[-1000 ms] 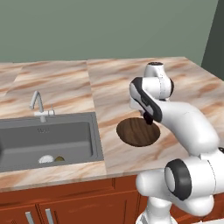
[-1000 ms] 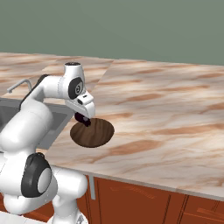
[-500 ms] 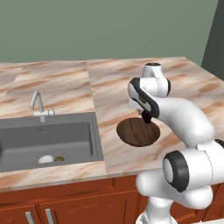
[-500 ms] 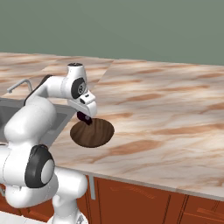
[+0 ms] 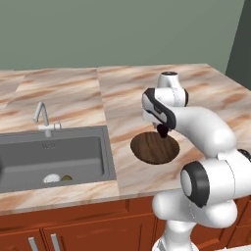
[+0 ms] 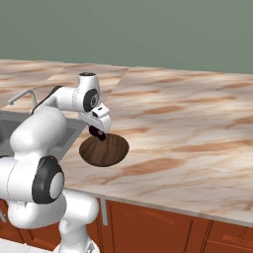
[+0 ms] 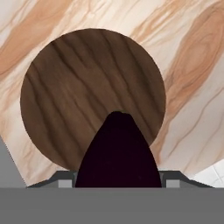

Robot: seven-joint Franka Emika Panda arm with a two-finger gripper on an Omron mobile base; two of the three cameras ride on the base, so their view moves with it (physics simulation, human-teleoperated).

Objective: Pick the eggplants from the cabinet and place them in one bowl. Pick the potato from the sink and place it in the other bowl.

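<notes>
Gripper [image 5: 162, 130] poised above the wide dark-brown bowl [image 5: 152, 149] on the marble counter [image 5: 122, 98], fingers clamped on an eggplant [image 7: 117, 153]. The eggplant sits between the fingertips — its dark tip pointing down over the bowl's far part, clear of the wood. Potato [image 5: 66, 178] lies in the sink [image 5: 29, 159] — beside a small white object [image 5: 51, 178].

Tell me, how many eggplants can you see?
1. The eggplant is held in the end effector right above the brown bowl on the counter. Another may be hidden elsewhere.

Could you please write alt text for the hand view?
A dark purple-black rounded eggplant, gripped between the gripper fingers, hangs directly above a wide, shallow, round dark-brown wood-grain bowl resting on a pink-and-tan marbled counter.
</notes>
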